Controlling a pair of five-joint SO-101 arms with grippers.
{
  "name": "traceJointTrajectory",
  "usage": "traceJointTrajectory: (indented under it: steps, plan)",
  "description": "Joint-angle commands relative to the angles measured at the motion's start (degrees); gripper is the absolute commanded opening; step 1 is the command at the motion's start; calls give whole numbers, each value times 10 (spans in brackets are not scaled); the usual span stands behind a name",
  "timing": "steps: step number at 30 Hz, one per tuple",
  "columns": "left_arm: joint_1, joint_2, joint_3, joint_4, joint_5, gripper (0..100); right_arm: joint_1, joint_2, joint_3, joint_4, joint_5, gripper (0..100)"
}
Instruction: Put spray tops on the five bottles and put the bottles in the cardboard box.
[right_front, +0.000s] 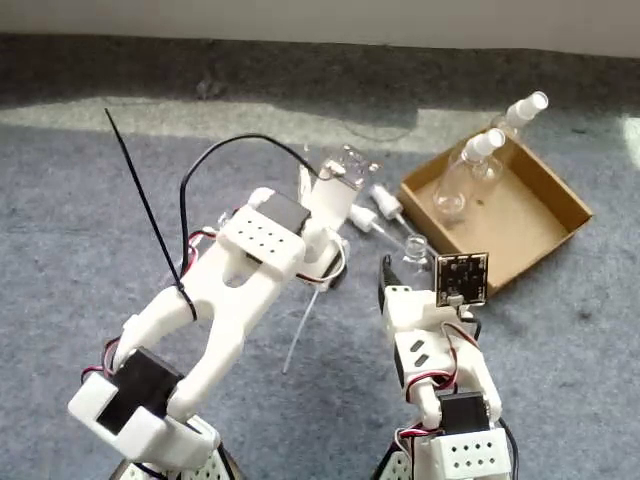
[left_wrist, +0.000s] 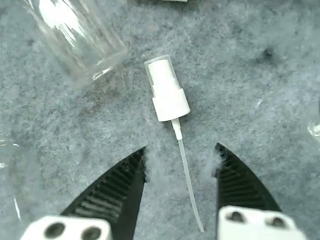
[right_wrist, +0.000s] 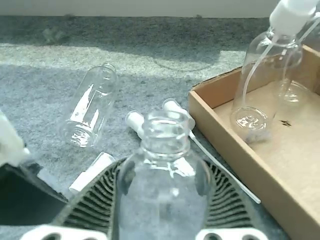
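Observation:
My left gripper (left_wrist: 180, 165) is open just above the carpet, its black fingers on either side of the thin dip tube of a white spray top (left_wrist: 167, 92) that lies flat; the tube (right_front: 300, 335) trails out from under that arm. My right gripper (right_wrist: 165, 167) is shut on a clear bottle (right_wrist: 165, 195) with no top, held upright (right_front: 416, 250) close to the cardboard box (right_front: 555, 195). Two bottles with spray tops (right_front: 470, 170) (right_front: 512, 120) stand in the box's far left part. Another open bottle (right_front: 345, 165) lies on its side.
Two loose spray tops (right_front: 365, 215) (right_front: 387, 200) lie between the lying bottle and the box; in the right wrist view they show just beyond the held bottle's neck. The box's near wall (right_wrist: 215, 125) is low. Grey carpet (right_front: 90, 220) covers the surface.

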Motion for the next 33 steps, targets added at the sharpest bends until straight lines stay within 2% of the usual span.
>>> traceJointTrajectory:
  steps: [1, 11, 17, 23, 33]
  plan:
    - [16, 15, -31, -25, 24, 183, 8, -9, 102, 1, -4, 74]
    - [13, 87, -31, -120, 54, 183, 7, -9, 102, 1, -4, 74]
    - [13, 122, -32, -127, 53, 179, 7, -9, 102, 1, -4, 74]
    - [10, 129, -27, -172, 53, 178, 7, -9, 102, 1, -4, 74]
    - [12, 130, -19, -172, 54, 178, 7, -9, 102, 1, -4, 74]
